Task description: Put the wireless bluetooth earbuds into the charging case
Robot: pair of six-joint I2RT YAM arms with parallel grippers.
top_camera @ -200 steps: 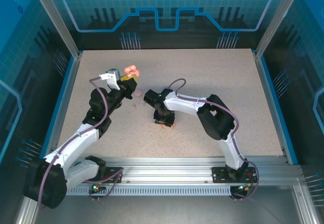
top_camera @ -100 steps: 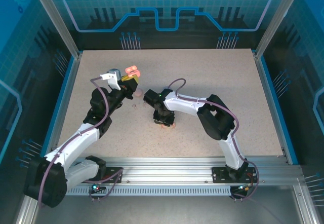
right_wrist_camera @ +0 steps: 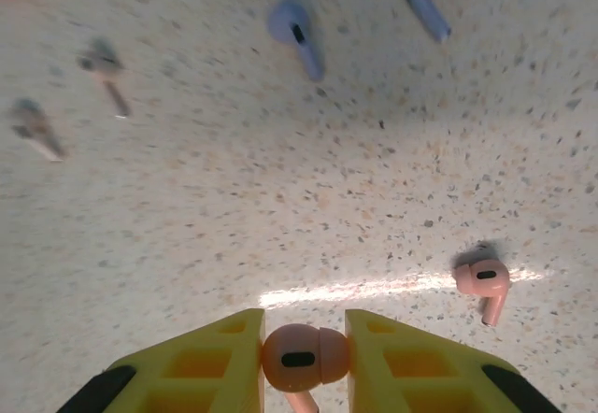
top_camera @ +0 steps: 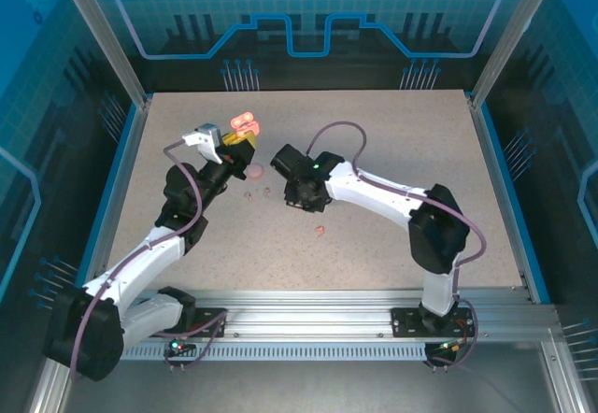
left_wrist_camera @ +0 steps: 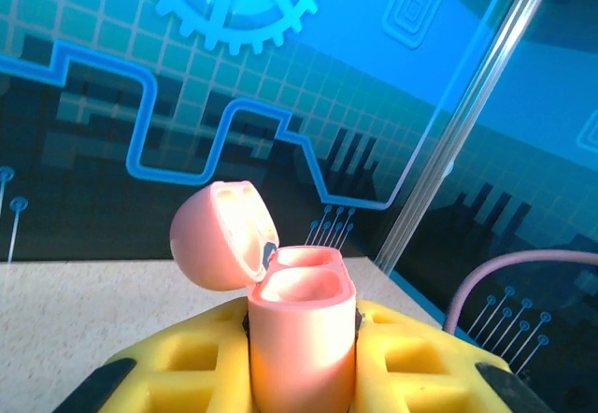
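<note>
Progress slight: my left fingers (left_wrist_camera: 168, 362) clamped the open, seemingly empty case (left_wrist_camera: 301, 338); right fingers (right_wrist_camera: 192, 376) pinched one coral earbud (right_wrist_camera: 304, 357), other earbuds (right_wrist_camera: 297, 30) lay loose.

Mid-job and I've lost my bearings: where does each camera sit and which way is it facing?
Top external: above and behind the bases, looking down on the table; left arm and right arm show whole.
Left wrist: on the left arm, facing the blue back wall; left fingers clamp the open coral case.
Right wrist: on the right arm, facing down at the tabletop; right fingers pinch a coral earbud, purple earbuds beyond.
Shared: top external and left wrist both show the coral case.
</note>
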